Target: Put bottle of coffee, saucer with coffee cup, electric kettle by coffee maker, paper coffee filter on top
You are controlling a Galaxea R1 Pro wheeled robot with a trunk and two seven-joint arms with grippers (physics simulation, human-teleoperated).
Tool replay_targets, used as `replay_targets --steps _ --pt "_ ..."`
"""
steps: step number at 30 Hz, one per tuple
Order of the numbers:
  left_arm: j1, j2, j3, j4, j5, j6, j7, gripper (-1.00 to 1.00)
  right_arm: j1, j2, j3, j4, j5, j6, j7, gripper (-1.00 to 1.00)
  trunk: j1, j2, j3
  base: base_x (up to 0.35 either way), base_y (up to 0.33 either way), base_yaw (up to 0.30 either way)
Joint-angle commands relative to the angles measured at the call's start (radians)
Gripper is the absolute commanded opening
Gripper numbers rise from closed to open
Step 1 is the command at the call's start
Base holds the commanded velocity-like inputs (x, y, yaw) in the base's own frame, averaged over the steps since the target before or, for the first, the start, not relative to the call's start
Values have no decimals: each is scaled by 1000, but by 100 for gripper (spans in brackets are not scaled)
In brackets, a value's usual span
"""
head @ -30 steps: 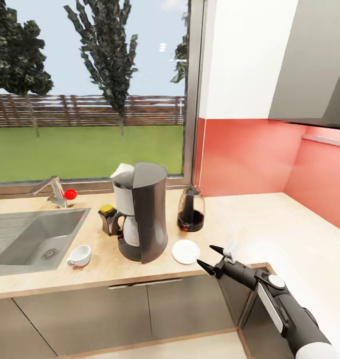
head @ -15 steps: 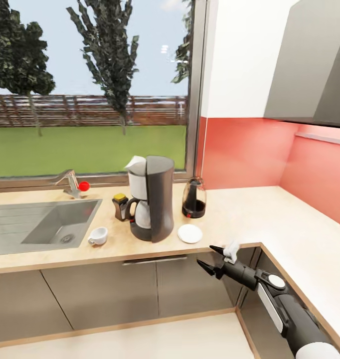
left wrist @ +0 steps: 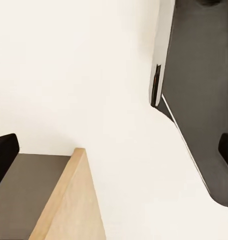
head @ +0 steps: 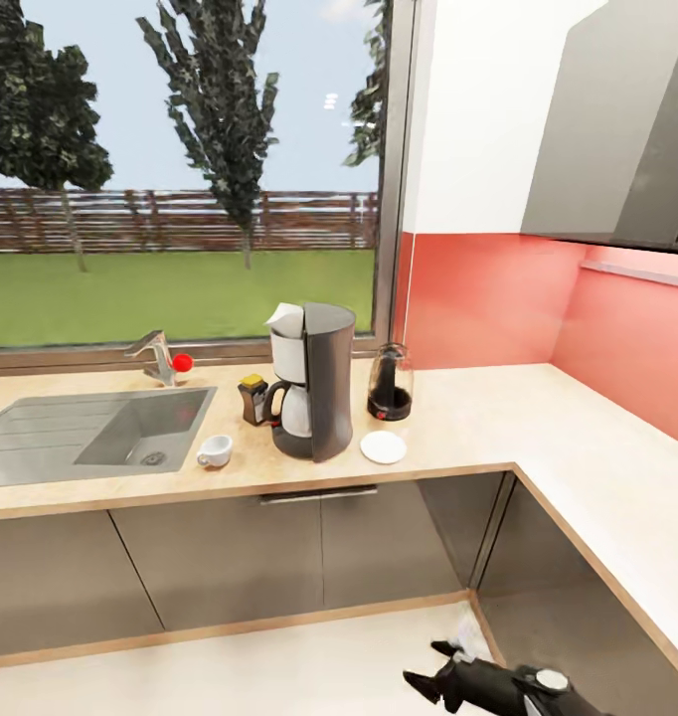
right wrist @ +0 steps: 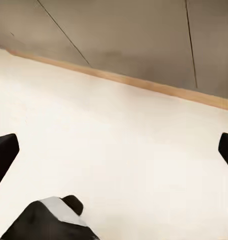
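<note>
So the tall drip coffee maker with the dark grey curved back and white front sits mid-counter on the long beige wood-grain countertop, with a white paper filter poking out of its top, so that step looks sorted. The small dark brown bottle with the yellow cap is tucked just beside it at its 9 o'clock, and the rounded glass kettle with dark liquid stands close at roughly 2 o'clock. The small round white saucer lies near its 4 o'clock, bare. That's the leftover bit: the tiny white cup is parked at 8 o'clock by the steel sink, well apart from the saucer.

The right gripper hangs low at the head view's 6 o'clock over the pale floor, black fingers spread wide, empty. In the left wrist view the left gripper's tips sit far apart too, nothing between them. The robot is probably repositioning for the cup.
</note>
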Motion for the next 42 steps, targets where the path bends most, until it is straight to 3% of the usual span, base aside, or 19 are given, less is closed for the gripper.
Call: replay_targets --steps 1,3,4,6,8,9,11,12,13,15,21,42 --pt "0 1 -9 -11 8 6 4 100 0 -1 6 121 12 -24 -29 100 1 -2 -3 -2 1 0" --pt "0 3 -11 -35 5 -15 4 100 0 1 6 229 23 -52 -178 100 1 -2 -3 -1 0 0" --pt "-1 4 -12 -42 4 -42 3 100 1 1 6 249 26 -56 -276 100 1 -2 -3 0 0 0" --pt "-2 6 -12 -47 3 -80 2 100 6 1 6 263 26 -53 -407 100 1 -2 -3 0 0 0" --pt "-2 7 -13 -49 2 -98 1 100 20 1 6 267 26 -36 -500 100 1 -2 -3 0 0 0" --pt "-3 8 -13 -49 2 -105 1 100 30 1 6 268 25 -9 -549 100 1 -2 -3 0 0 0" --pt "-3 11 -14 -50 1 -114 1 100 49 12 5 270 22 121 -619 100 1 -2 -3 0 0 0" --pt "-3 12 -14 -50 0 -117 1 100 56 29 5 270 22 191 -632 100 1 -2 -3 0 0 0" --pt "-3 13 -15 -50 -4 -121 0 100 69 64 4 271 21 312 -647 100 1 -2 -3 0 0 -14" --pt "-3 13 -15 -50 -19 -125 0 100 86 101 4 271 21 424 -655 100 1 -2 -3 0 0 -103" --pt "1 15 -14 -47 -25 -128 2 100 90 126 4 271 23 449 -654 100 1 -2 -3 0 0 -135" --pt "3 11 -9 -44 -22 -128 4 100 90 116 5 271 22 449 -666 100 1 -2 -4 0 0 41"
